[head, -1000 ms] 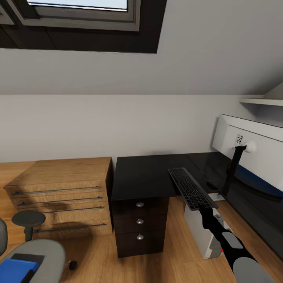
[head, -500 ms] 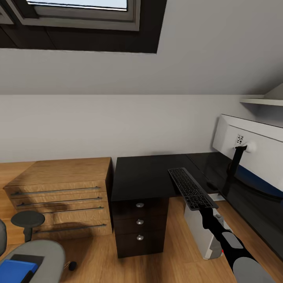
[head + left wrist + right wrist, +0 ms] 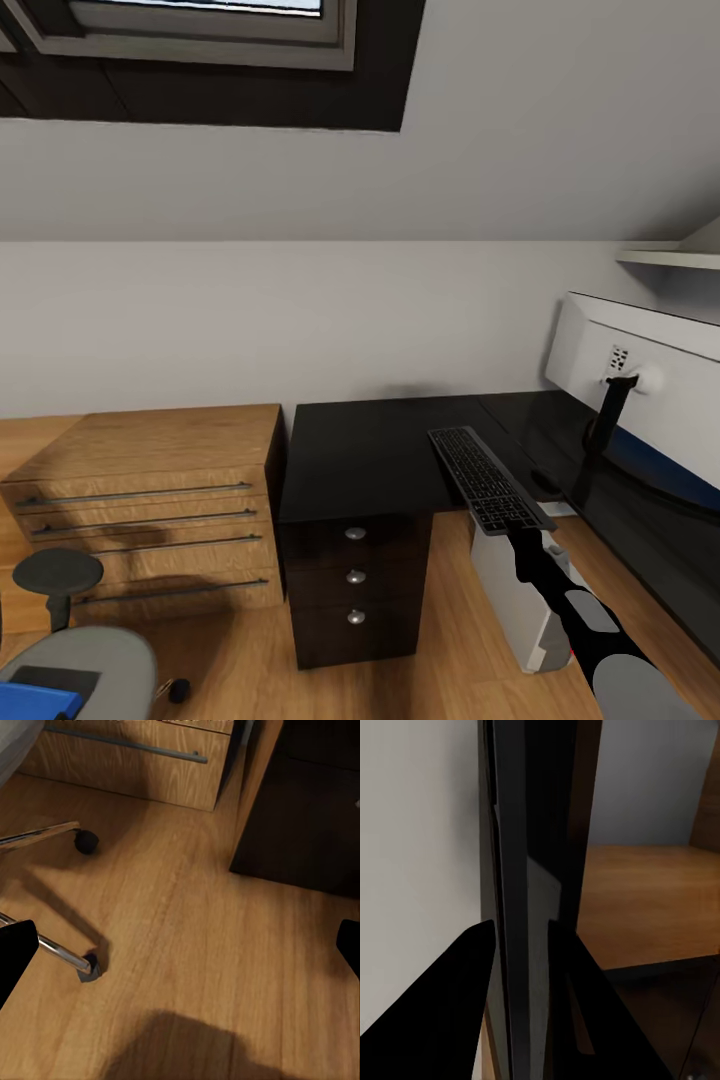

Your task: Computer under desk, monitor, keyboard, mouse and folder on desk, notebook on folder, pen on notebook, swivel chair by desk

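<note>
My right gripper (image 3: 522, 540) is shut on the near end of the slim dark keyboard (image 3: 487, 477). The keyboard juts out level over the inner corner of the glossy black desk (image 3: 370, 450). In the right wrist view the keyboard (image 3: 521, 907) runs edge-on between the two black fingers (image 3: 472, 982). The monitor (image 3: 655, 385) stands on the desk at the right, white back toward me. Under the desk sits the light grey computer (image 3: 520, 600). At the lower left is the grey swivel chair (image 3: 85, 660) with the blue folder (image 3: 35, 700) on its seat. My left gripper (image 3: 182, 952) hangs open above the wooden floor.
A low oak chest (image 3: 150, 500) with bar handles stands left of the desk's drawer unit (image 3: 355, 575). The chair's chrome legs and castors (image 3: 88, 967) spread over the floor near my left gripper. A sloped ceiling with a skylight (image 3: 200, 40) hangs overhead, and a white shelf (image 3: 670, 258) sits at right.
The whole head view has shifted slightly, so the chest, drawers and chair sit lower in the picture. The keyboard stays held in my right gripper at the same spot.
</note>
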Motion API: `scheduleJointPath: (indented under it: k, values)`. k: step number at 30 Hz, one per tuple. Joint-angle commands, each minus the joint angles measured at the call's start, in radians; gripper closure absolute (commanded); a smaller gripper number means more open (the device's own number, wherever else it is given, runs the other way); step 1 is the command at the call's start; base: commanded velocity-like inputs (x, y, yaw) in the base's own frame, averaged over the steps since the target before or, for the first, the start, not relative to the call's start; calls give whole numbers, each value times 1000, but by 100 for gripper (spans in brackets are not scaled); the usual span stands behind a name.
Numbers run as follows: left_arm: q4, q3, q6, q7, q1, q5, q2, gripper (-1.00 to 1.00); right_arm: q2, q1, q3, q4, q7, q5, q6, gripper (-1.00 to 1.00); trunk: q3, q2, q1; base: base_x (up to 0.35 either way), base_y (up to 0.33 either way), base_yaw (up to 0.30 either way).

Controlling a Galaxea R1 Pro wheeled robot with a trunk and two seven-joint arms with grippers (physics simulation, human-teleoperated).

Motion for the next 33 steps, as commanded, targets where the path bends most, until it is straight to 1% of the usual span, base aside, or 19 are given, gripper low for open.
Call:
scheduleJointPath:
  k: [1, 5, 14, 23, 33]
  values:
    - [0, 4, -2, 7, -1, -8, 0, -100, 0, -1, -6, 3, -1, 17, 3, 100, -1, 0, 0, 198, 0, 0]
    - [0, 4, -3, 7, -1, -9, -1, -100, 0, -1, -6, 3, -1, 17, 3, 100, -1, 0, 0, 121, 0, 0]
    - [0, 5, -3, 9, -1, -8, -2, -100, -1, -1, -6, 3, -1, 17, 3, 100, -1, 0, 0, 18, 0, 0]
    - [0, 6, -3, 15, -1, -8, -2, -100, -1, -1, -6, 3, -1, 17, 3, 100, -29, -63, 35, 1, 0, 0]
    - [0, 6, -3, 14, -1, -8, -2, -100, -1, -1, -6, 3, -1, 17, 3, 100, -29, -63, 35, 0, 0, 0]
